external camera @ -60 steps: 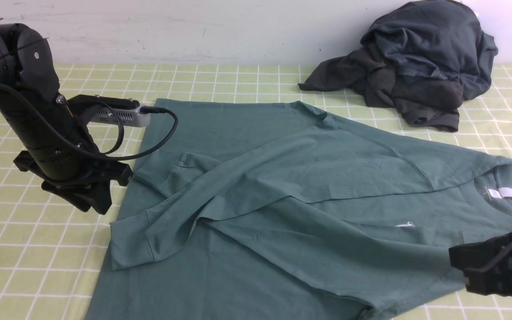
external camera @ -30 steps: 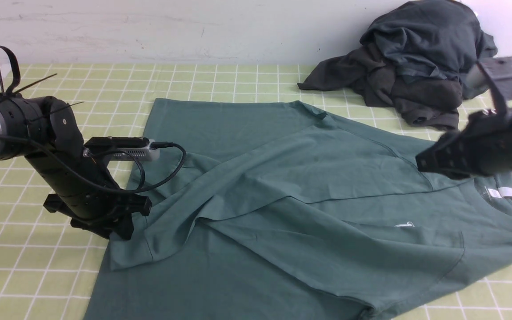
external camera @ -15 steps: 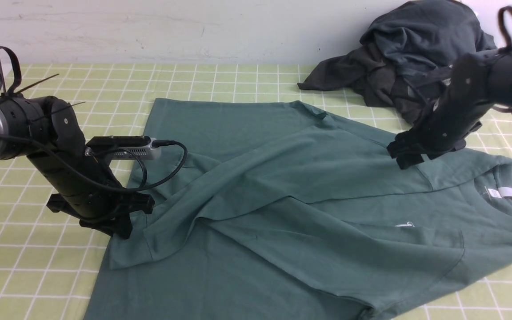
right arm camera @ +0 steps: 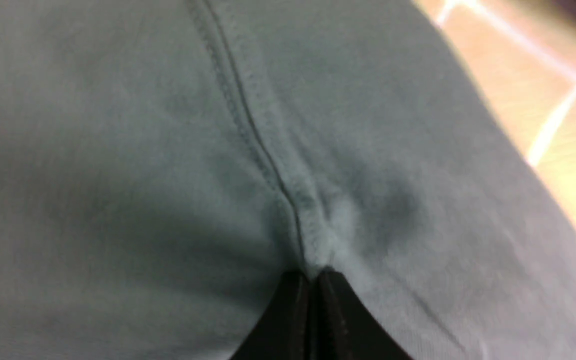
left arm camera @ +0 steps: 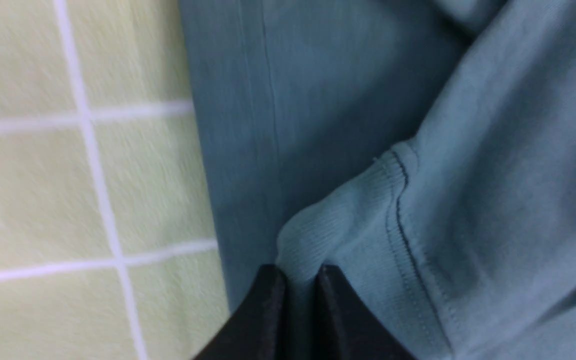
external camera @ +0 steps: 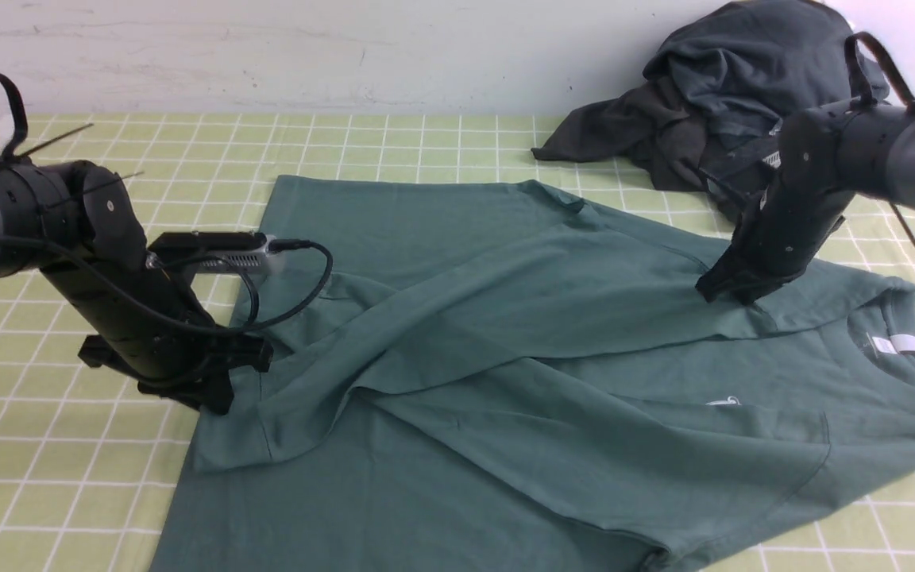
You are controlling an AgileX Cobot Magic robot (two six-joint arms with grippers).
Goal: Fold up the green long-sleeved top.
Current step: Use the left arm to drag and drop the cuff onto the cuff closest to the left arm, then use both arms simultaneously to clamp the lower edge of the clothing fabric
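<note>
The green long-sleeved top [external camera: 505,357] lies spread on the checked table, with both sleeves folded across its body. Its white neck label [external camera: 906,343] and small chest logo [external camera: 723,402] are at the right. My left gripper [external camera: 219,397] is at the top's left edge, shut on the ribbed sleeve cuff [left arm camera: 348,220], which bunches between its tips [left arm camera: 298,272]. My right gripper [external camera: 723,290] presses down on the far shoulder. It is shut, pinching a pucker of fabric at the shoulder seam [right arm camera: 248,125] between its tips [right arm camera: 313,274].
A heap of dark charcoal and slate-grey garments [external camera: 743,111] lies at the back right, just behind my right arm. The yellow-green checked tablecloth [external camera: 68,477] shows to the left of the top and in the left wrist view [left arm camera: 28,190]. A pale wall runs along the back.
My right arm swung from the front right up and over to the far shoulder and came down onto the seam. My left gripper moved down to the sleeve cuff and closed on it.
</note>
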